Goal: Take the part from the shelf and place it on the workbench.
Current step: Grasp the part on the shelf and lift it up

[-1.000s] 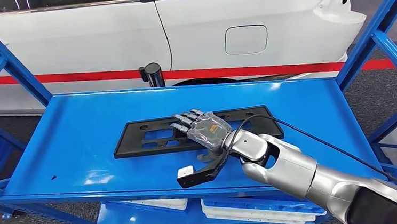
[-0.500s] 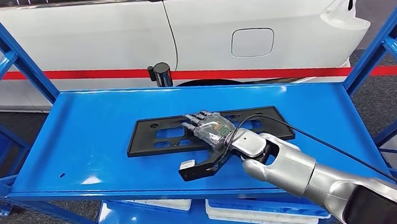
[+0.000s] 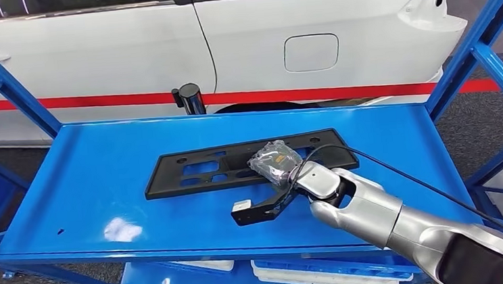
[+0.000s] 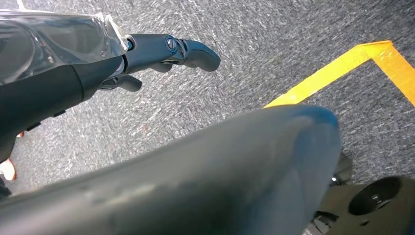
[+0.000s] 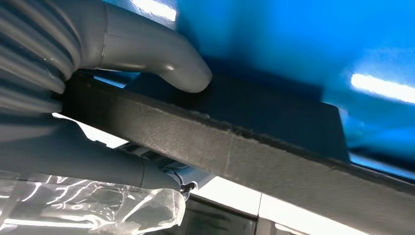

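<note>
The part is a long black plate with cut-outs [image 3: 197, 170] lying across the middle of the blue shelf deck [image 3: 101, 167]. My right hand [image 3: 276, 160], wrapped in clear plastic, is curled over the plate's near edge toward its right end. In the right wrist view the plate's edge [image 5: 274, 152] runs between the grey thumb [image 5: 161, 63] on one face and the covered fingers on the other, so the hand grips it. The plate still rests on the deck. My left hand [image 4: 147, 49] hangs over grey carpet and holds nothing, its dark fingers loosely extended.
Blue uprights and braces [image 3: 472, 50] frame both ends of the shelf. A white car stands close behind, beyond a red barrier belt, with a black post [image 3: 190, 98] at the back edge. White trays [image 3: 313, 269] lie on the lower shelf. Yellow floor tape [image 4: 342, 63] crosses the carpet.
My right hand's fingers, which lay flat on the plate, have curled down around its near edge. The head camera has shifted a little; the plate stays on the deck.
</note>
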Robot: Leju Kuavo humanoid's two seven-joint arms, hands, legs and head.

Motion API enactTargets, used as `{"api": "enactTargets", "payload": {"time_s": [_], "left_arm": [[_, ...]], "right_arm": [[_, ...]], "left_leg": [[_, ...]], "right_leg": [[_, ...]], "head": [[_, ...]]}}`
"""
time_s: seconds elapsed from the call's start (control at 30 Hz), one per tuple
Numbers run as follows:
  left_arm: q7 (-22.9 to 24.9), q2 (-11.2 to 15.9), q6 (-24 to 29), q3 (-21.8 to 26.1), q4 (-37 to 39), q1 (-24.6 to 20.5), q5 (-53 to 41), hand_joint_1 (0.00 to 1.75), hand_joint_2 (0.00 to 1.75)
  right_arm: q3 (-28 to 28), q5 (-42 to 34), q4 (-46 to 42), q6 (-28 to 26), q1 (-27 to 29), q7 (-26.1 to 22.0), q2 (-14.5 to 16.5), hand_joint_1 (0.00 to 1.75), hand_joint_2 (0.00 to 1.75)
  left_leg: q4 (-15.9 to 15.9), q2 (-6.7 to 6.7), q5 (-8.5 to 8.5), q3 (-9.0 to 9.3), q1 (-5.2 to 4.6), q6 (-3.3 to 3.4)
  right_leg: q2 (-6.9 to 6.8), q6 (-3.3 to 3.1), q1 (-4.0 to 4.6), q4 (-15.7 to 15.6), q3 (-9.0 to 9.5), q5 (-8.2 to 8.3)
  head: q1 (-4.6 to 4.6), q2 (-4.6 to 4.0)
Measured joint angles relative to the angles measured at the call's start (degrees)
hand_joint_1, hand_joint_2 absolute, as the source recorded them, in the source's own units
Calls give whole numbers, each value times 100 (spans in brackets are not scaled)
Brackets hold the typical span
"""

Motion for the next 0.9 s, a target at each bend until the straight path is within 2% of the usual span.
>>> {"api": "enactTargets", "payload": {"time_s": [0.07,0.1,0.13,0.2,0.27,0.3,0.33,0.4,0.43,0.47,0.5,0.53,0.57,0.6,0.63,0.67,0.8,0.87,0.9], "left_arm": [[-8,2,5,0,0,-3,0,0,0],[-12,3,8,0,0,-8,0,0,0],[-15,2,9,0,0,-10,1,0,0],[-23,-1,10,0,0,0,2,0,0],[-33,-10,17,0,0,19,2,0,0],[-37,-14,29,0,0,23,2,0,0],[-40,-19,44,0,0,23,2,0,0],[-48,-26,73,0,0,24,3,0,0],[-51,-32,81,0,0,29,3,0,0],[-55,-37,87,0,0,37,4,0,0],[-58,-42,91,0,0,45,4,0,0],[-65,-46,93,0,0,50,4,0,44],[-80,-49,95,0,0,53,5,0,87],[-99,-49,99,1,0,52,5,0,131],[-123,-49,104,1,0,50,7,0,175],[-146,-48,111,2,0,50,8,0,175],[-211,-49,163,4,0,61,11,0,175],[-272,-54,203,6,0,60,14,0,175],[-302,-55,216,8,0,62,15,0,175]], "right_arm": [[-15,0,-25,-182,5,-56,5,175,175],[-26,2,-42,-259,3,-75,8,175,175],[-36,8,-64,-328,5,-94,8,175,175],[-49,20,-136,-500,18,-161,8,175,175],[-86,-27,-300,-776,37,-284,9,175,175],[-126,-96,-420,-937,43,-354,9,175,175],[-176,-195,-553,-1096,49,-423,10,175,175],[-276,-463,-847,-1330,56,-532,19,175,175],[-313,-587,-980,-1392,61,-567,24,175,175],[-347,-707,-1119,-1430,71,-597,29,175,175],[-380,-817,-1253,-1459,84,-631,31,175,175],[-422,-955,-1389,-1507,96,-686,31,175,175],[-472,-1154,-1539,-1589,106,-779,30,175,175],[-526,-1408,-1680,-1699,111,-894,30,175,175],[-583,-1758,-1845,-1821,119,-1037,32,175,175],[-640,-2145,-2021,-1931,134,-1186,31,175,175],[-861,-3558,-2712,-2121,211,-1665,26,175,175],[-961,-4145,-3011,-2119,295,-1875,22,175,175],[-1002,-4379,-3147,-2113,363,-1984,20,175,175]], "left_leg": [[-897,0,426,394,-50,109],[-1306,10,589,587,-76,155],[-1538,21,665,698,-98,181],[-1649,40,693,757,-115,189],[-1701,41,721,780,-93,226],[-1729,43,737,797,-81,251],[-1755,46,752,814,-67,272],[-1758,50,752,822,-65,288],[-1757,49,750,824,-60,288],[-1754,47,745,826,-49,283],[-1747,41,738,829,-33,272],[-1731,34,725,832,-12,252],[-1702,26,703,832,8,218],[-1663,20,674,826,17,175],[-1625,16,645,817,19,131],[-1601,16,625,810,15,92],[-1507,25,541,776,45,-8],[-975,32,240,551,55,-49],[-545,35,39,361,56,-63]], "right_leg": [[7,1,23,0,15,-10],[12,8,38,2,16,-17],[14,19,45,5,14,-26],[14,51,46,4,13,-35],[7,96,43,62,-7,-93],[3,119,41,211,-67,-202],[0,137,38,488,-184,-375],[-4,167,15,1354,-569,-803],[-4,185,3,1730,-748,-936],[-6,210,-14,1918,-844,-954],[-9,237,-37,1849,-818,-851],[-15,269,-66,1533,-671,-652],[-28,308,-102,1065,-443,-415],[-29,340,-124,633,-228,-254],[-18,340,-140,316,-73,-151],[-2,322,-139,156,4,-124],[38,161,-113,136,6,-134],[32,112,-116,131,17,-131],[30,97,-108,131,18,-134]], "head": [[1,0],[1,0],[2,0],[4,0],[10,0],[15,0],[22,0],[30,0],[30,0],[30,0],[30,0],[30,0],[31,0],[32,0],[31,0],[29,0],[25,0],[22,0],[21,0]]}}
